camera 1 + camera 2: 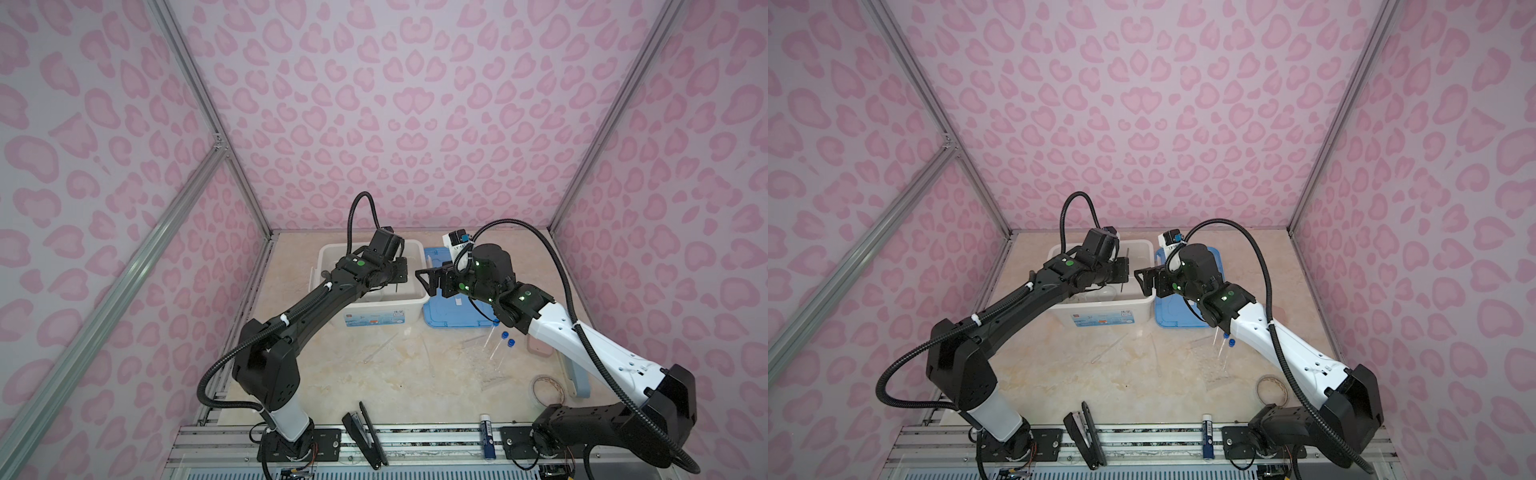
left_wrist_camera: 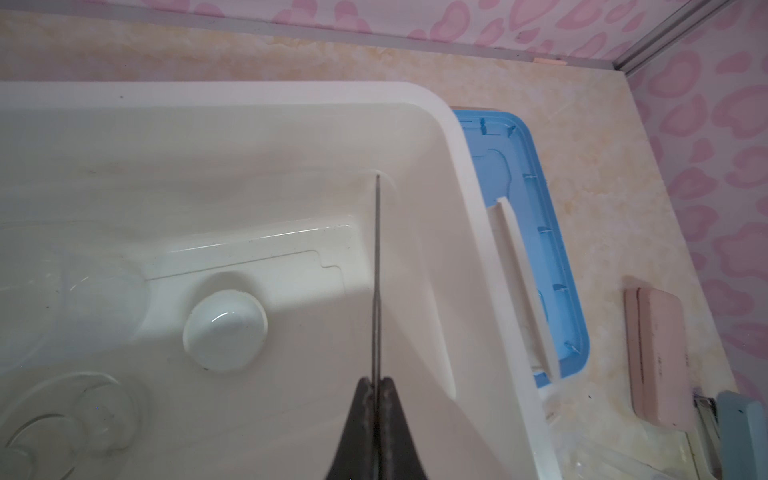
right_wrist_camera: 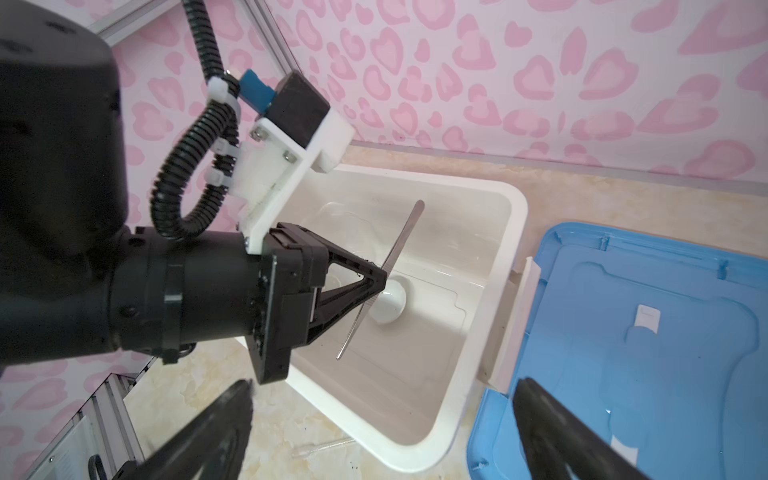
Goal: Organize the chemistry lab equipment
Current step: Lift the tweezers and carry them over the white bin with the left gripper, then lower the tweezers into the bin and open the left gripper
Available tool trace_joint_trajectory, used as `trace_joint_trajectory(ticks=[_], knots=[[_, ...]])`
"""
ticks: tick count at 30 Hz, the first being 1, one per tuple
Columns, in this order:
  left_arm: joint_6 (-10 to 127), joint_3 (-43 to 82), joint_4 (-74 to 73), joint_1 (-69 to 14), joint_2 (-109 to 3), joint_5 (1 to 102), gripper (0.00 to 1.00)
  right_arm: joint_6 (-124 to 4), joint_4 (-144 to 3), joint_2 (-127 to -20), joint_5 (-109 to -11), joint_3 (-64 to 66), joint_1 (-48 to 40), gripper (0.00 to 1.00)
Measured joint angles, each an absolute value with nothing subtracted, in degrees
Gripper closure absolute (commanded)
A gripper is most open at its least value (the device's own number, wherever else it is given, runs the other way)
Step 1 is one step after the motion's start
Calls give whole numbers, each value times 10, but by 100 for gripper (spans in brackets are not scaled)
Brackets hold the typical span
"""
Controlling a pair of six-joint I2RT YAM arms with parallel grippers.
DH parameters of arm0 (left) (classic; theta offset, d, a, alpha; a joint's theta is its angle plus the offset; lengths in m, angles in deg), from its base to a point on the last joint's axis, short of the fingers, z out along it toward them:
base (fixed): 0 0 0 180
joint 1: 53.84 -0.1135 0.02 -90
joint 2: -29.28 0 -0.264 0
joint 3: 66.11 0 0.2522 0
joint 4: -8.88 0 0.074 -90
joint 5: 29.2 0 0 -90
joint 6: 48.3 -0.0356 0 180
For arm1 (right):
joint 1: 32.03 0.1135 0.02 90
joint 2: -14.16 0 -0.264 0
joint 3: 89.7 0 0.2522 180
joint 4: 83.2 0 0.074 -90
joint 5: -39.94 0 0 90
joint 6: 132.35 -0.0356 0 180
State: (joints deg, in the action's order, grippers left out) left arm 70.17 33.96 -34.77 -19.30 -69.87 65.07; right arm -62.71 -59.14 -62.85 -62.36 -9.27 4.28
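Our left gripper point(image 3: 381, 286) clamps the metal spatula point(image 3: 405, 232) above the white bin point(image 3: 513, 241), we judge for release inside. The right gripper point(image 1: 426, 284), at the bin's 3 o'clock, gapes empty.

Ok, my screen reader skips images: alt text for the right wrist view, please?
The left gripper holds a metal spatula over a white bin containing a white domed piece. A blue lid lies beside it; the right gripper is open.
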Motion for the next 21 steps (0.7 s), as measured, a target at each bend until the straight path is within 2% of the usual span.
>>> trace_joint_trajectory(ticks=[7, 21], knots=[[717, 341, -317, -207, -775, 633, 96, -638, -609, -634, -624, -102, 40, 3], [722, 328, -275, -209, -839, 637, 97, -642, -642, -648, -669, -120, 40, 3]])
